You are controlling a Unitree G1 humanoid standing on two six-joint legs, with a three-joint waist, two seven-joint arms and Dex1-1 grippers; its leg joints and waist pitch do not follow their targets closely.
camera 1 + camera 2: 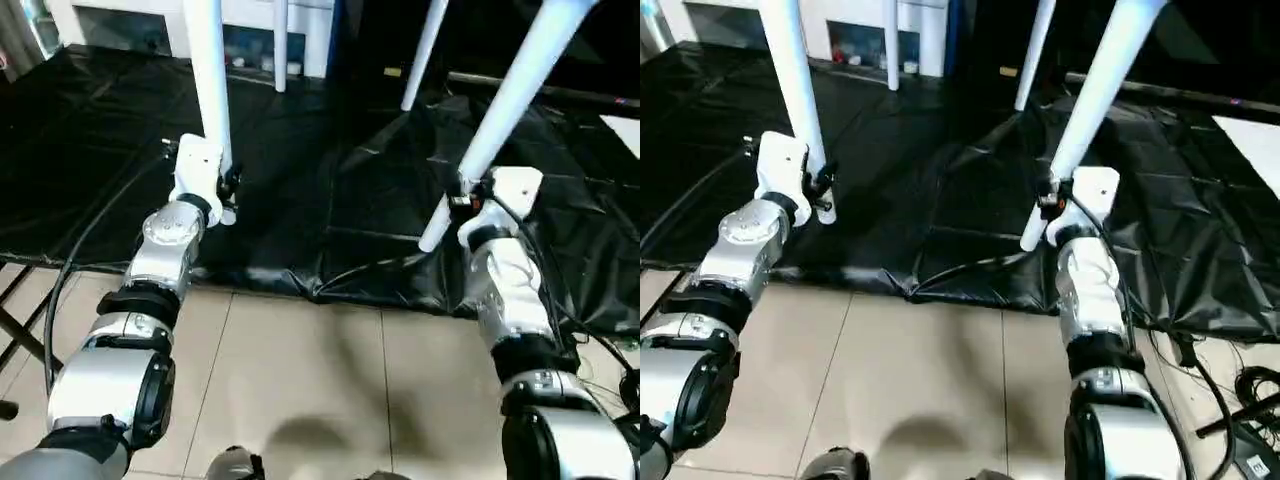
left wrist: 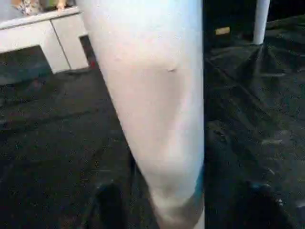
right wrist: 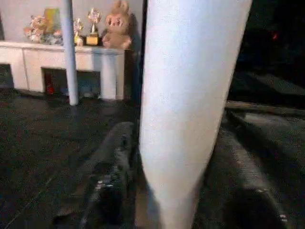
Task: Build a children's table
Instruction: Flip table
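The children's table stands upright on a black sheet, its white legs rising out of the picture's top. My left gripper (image 1: 226,188) is around the lower end of the near left leg (image 1: 211,70), open, with the leg (image 2: 157,95) between its dark fingers and a small gap on each side. Around the slanting near right leg (image 1: 520,80), just above its foot, sits my right gripper (image 1: 463,200), also open, its fingers (image 3: 114,181) standing beside the leg (image 3: 186,105). The two far legs (image 1: 281,45) (image 1: 425,55) stand behind.
The black sheet (image 1: 330,200) ends at a wrinkled front edge on the beige tiled floor (image 1: 320,380). A white cabinet (image 3: 62,52) with plush toys stands at the back. Cables (image 1: 1250,390) lie at the right.
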